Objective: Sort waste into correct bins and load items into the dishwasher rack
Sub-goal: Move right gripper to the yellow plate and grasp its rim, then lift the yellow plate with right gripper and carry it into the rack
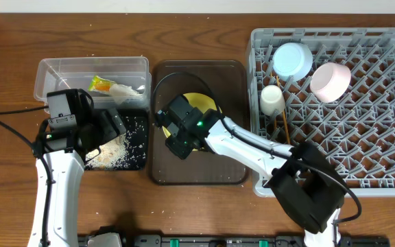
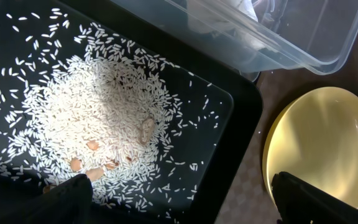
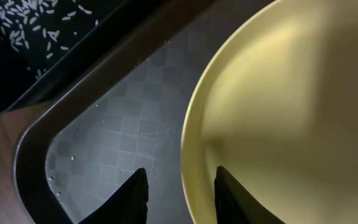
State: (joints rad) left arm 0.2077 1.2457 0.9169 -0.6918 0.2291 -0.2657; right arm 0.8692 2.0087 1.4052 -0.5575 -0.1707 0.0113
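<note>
The right gripper (image 3: pixel 180 198) stands open, its fingers straddling the rim of the yellow plate (image 1: pixel 199 103) without clamping it. The plate lies on the brown serving tray (image 1: pixel 190 171) at frame centre. The left gripper (image 2: pixel 182 200) is wide open and empty, over the black tray (image 2: pixel 244 124) of rice grains (image 2: pixel 104 106).

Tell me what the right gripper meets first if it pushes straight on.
Most likely the rim of the plate: it lies between the open jaws of the right gripper, with the brown tray just beneath. Depth is unclear.
</note>
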